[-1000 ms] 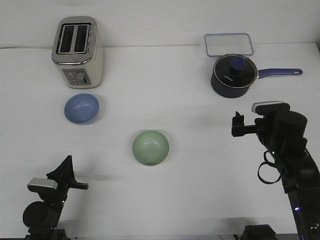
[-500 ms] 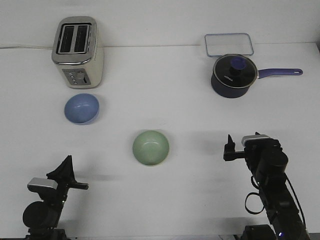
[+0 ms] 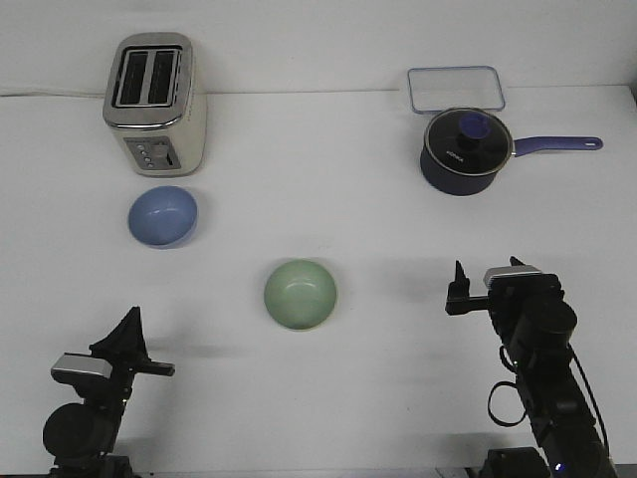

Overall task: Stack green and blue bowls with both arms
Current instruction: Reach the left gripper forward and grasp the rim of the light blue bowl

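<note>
table (image 3: 328,189): white, flat; carries everything, no lip seen.
right arm (image 3: 542,378): low at near right edge, its gripper (image 3: 460,291) pointing toward the green bowl, well apart from it; fingers are spread wide open.
left arm (image 3: 85,418): near left corner, gripper (image 3: 127,337) raised, holding nothing; finger gap not readable.
green bowl (image 3: 300,294): mid-table, upright, alone. Probably light, stiff, smooth matte, so may slide when nudged. Pinch the rim wall, one finger inside.
blue bowl (image 3: 162,215): just in front of the toaster (image 3: 155,102), upright. Same size, likely same handling; take the rim on the side away from the toaster.
</note>
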